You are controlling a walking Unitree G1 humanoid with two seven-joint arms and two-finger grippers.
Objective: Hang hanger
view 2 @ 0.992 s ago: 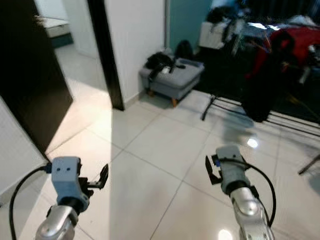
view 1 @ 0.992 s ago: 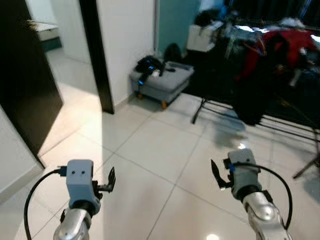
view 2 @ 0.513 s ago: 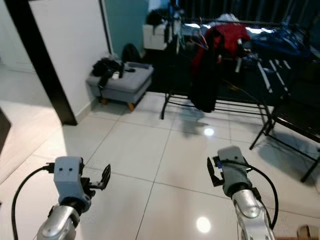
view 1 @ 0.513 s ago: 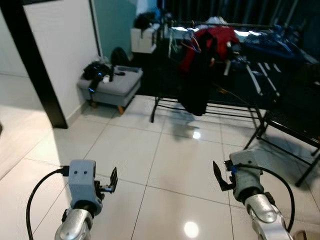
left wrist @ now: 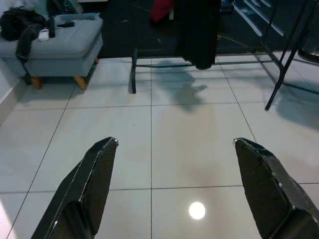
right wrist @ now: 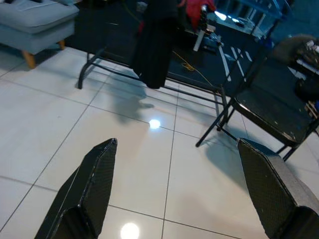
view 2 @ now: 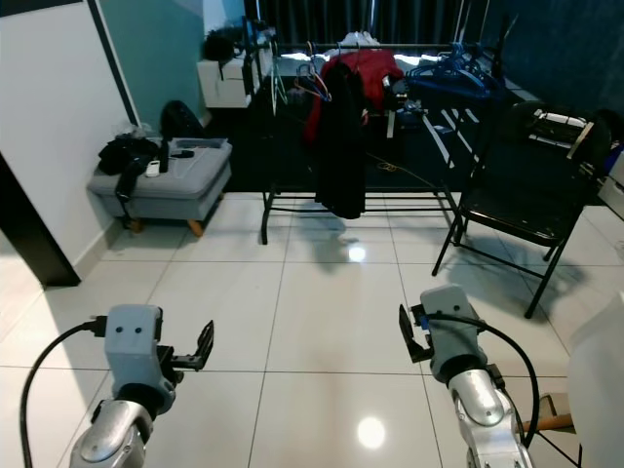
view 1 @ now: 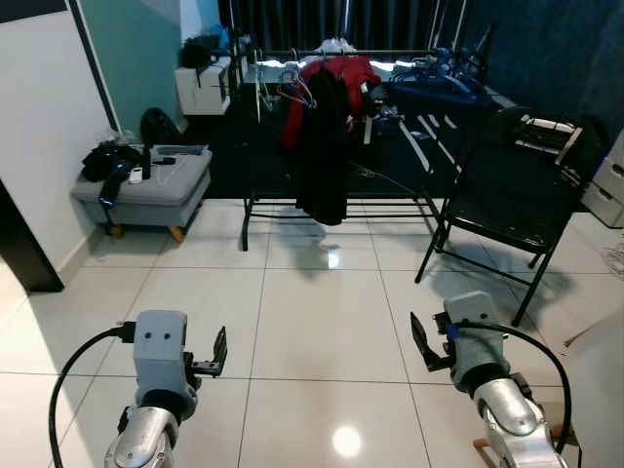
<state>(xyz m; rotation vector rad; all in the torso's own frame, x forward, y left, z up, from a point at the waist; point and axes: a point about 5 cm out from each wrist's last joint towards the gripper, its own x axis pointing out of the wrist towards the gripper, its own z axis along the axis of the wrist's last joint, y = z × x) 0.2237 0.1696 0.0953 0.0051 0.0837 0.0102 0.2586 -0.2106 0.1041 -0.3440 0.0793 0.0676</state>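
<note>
Chair (view 1: 507, 200) and footstool (view 1: 146, 185) are seen flanking the clothes rack (view 1: 336, 127); hangers (view 1: 439, 73) well beyond left gripper (left wrist: 174, 184) and right gripper (right wrist: 179, 189), both spread apart, empty.

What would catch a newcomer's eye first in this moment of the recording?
Straight ahead stands a clothes rack with a long black garment and a red one hanging from it. A grey ottoman sits to its left by the wall, a black folding chair to its right. In the foreground, the left gripper and right gripper are both open and empty.
</note>
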